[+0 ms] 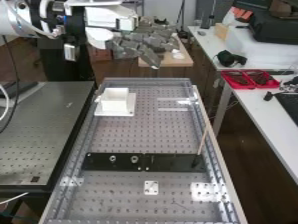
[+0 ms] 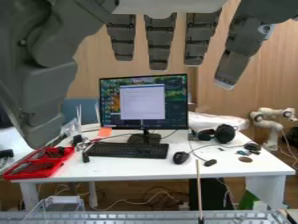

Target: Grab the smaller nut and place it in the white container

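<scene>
1. The robot hand point(image 1: 136, 44) is open, its fingers straight and slightly spread, with nothing in its hold. It hangs high, toward the table's far end and well apart from the parts.
2. The table point(image 1: 149, 137) has a perforated top.
3. The container point(image 1: 116, 102), white and squarish with a wider base, stands upright near the table's far left corner.
4. A flat black bar point(image 1: 169, 162) lies across the table, on the near side of the container and apart from it.
5. The larger nut point(image 1: 112, 158) stands on the bar, with the bearing point(image 1: 134, 159) beside it on the right, a gap between them.
6. Where the smaller nut is, I cannot tell; the marks toward the bar's left end are too faint to be sure of.
7. A thin stick point(image 1: 202, 141) leans at the bar's right end.
8. A small white plate point(image 1: 151, 188) lies nearer than the bar.
9. On the side table point(image 2: 153, 168) are a lit monitor point(image 2: 143, 102), a keyboard point(image 2: 128, 150), a mouse point(image 2: 180, 157) and red trays point(image 2: 41, 162). The monitor bears writing, too small to read.
</scene>
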